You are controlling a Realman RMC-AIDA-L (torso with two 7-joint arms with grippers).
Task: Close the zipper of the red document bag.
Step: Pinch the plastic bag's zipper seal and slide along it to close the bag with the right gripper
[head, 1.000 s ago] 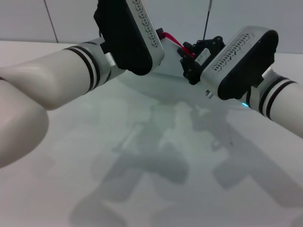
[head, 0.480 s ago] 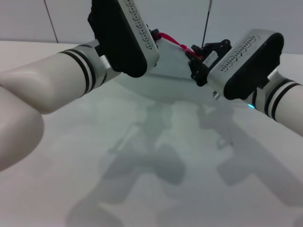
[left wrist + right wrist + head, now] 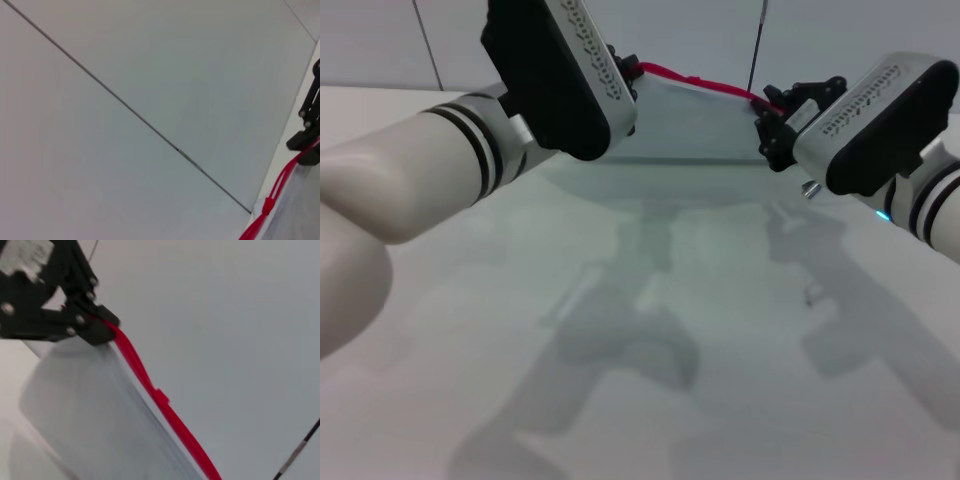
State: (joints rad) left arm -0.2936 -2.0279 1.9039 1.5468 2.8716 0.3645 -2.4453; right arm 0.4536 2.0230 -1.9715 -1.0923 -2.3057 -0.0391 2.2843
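Pale grey wall panels with thin dark seams are standing behind a smooth white table [image 3: 650, 380], which is carrying soft shadows of both arms. Above it the red document bag [image 3: 705, 125] is hanging in the air between the two arms, its translucent sheet facing the head camera and the zipper [image 3: 695, 80] running along its upper edge, sloping down from the robot's left to its right. The left end effector [image 3: 628, 72] is gripping the higher end of that red edge, its black fingers [image 3: 75, 320] pressed together on the strip in the right wrist view. The right end effector [image 3: 770, 108] is clamping the lower end of the zipper. Both forearms are reaching forward and inward, raised clear of the table, the left one higher, with their dark wrist housings turned toward each other and the bag stretched between them.
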